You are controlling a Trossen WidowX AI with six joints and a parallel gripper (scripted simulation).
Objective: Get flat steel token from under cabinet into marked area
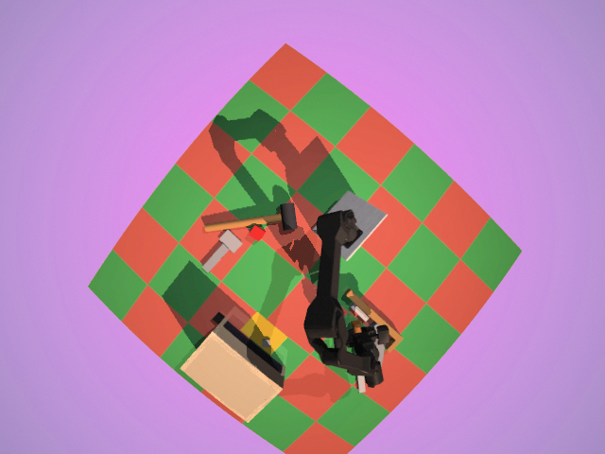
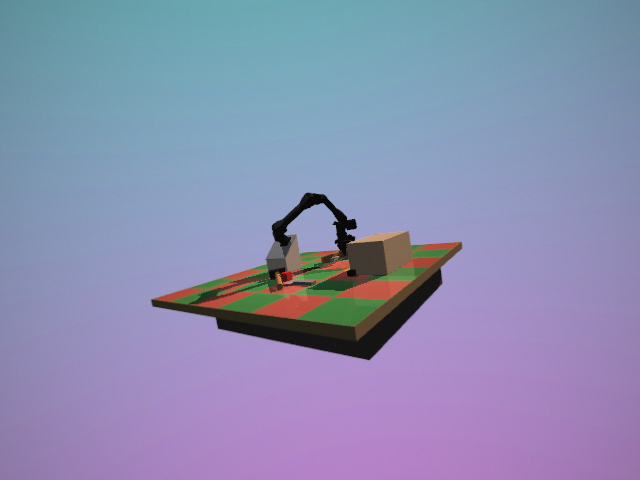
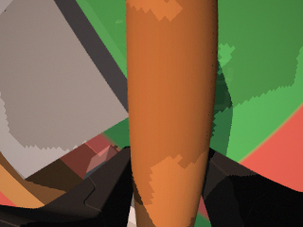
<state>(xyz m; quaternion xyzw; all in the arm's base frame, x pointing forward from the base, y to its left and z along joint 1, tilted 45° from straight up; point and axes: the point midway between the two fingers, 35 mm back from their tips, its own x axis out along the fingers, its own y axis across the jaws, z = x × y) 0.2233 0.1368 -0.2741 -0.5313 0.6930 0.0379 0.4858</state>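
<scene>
My gripper (image 1: 358, 334) (image 2: 343, 251) (image 3: 165, 154) is shut on an orange handle (image 1: 356, 326) (image 3: 171, 95), beside the wooden tray at the right. The handle's far end and the rest of that tool are hidden. The tan cabinet (image 1: 232, 375) (image 2: 367, 258) stands at the lower left in the top view, with a dark slotted strip along its front. The yellow marked area (image 1: 258, 321) lies in front of it. A small grey piece (image 1: 266, 341), perhaps the steel token, shows on the yellow near the cabinet; whether it is flat or touching anything is unclear.
A wooden tray (image 1: 378, 317) holds pale pieces. A pale grey piece (image 1: 381, 353) and a white piece (image 1: 361, 385) lie beyond the gripper. A black-headed hammer (image 1: 288, 216), a grey mallet-shaped tool (image 1: 229, 241) and a red block (image 1: 256, 233) lie left of the arm's grey base (image 1: 366, 215).
</scene>
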